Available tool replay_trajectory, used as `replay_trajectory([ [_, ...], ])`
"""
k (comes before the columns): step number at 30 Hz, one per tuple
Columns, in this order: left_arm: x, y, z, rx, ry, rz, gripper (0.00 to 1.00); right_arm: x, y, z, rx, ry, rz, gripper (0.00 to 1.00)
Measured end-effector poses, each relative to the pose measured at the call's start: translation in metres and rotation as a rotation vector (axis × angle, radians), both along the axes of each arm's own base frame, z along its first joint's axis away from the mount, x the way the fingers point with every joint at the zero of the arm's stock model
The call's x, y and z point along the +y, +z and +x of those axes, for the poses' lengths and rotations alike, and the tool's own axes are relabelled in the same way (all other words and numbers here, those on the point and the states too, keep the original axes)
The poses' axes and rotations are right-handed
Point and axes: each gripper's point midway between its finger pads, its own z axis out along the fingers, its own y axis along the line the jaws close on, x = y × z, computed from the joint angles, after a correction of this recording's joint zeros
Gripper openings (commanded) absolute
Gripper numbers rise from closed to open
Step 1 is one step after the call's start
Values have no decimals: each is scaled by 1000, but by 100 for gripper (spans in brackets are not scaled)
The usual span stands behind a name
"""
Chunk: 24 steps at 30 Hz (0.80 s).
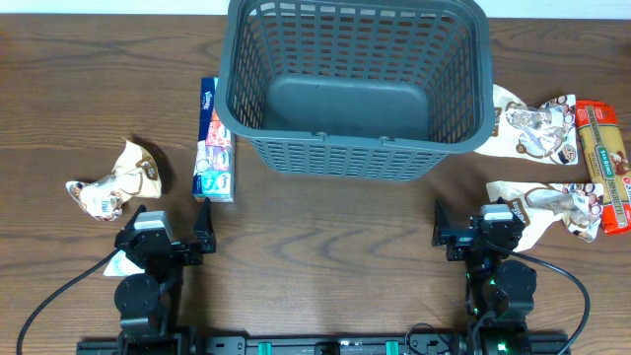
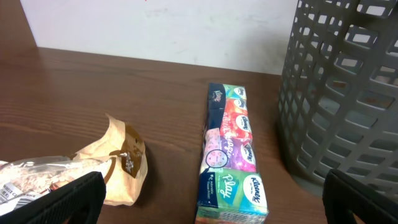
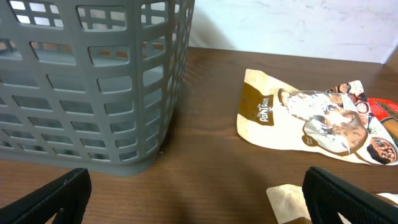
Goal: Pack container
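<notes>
Presently, both pincers stood fully open and empty at the near edge of the brown wooden worktop (image 1: pixel 325 247): the left pincer (image 1: pixel 171 229) and the right pincer (image 1: pixel 475 225) each held nothing. The large dark grey lattice-sided plastic basket (image 1: pixel 335 158) sat at the far centre of the worktop, its solid bottom bare; no packing had been done.

Hazards judged from this layout:

1. The long multi-coloured tissue pack (image 1: pixel 215 143) lay just beside the basket's left wall. A finger coming down on that side could strike the lattice or shove the basket.
2. The crumpled beige foil pouch (image 1: pixel 113 182) at the left appeared thin and creased. A grasp on one fold alone could slip during the lift.
3. At the right, the upper beige printed pouch (image 1: pixel 532 128) lay near the basket's corner, and the lower beige printed pouch (image 1: pixel 557 205) lay against the red rectangular packet (image 1: pixel 603 163). Lifting one could drag its neighbour.
4. The basket walls were tall. A packet carried too low could catch on the rim or in a slot and fall outside.
</notes>
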Motion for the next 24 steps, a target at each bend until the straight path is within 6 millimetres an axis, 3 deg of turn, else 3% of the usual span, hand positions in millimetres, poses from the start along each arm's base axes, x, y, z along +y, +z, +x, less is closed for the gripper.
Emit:
replay_trajectory([
  [16,0,0,0,0,0,0,99,-3,12,2,-48,-29,60,99],
  [19,0,0,0,0,0,0,99,-18,13,-1,-21,-127,109,99],
  [21,0,0,0,0,0,0,99,-35,24,-7,-8,-240,139,99],
  [24,0,0,0,0,0,0,99,-65,64,-23,-40,-433,169,99],
])
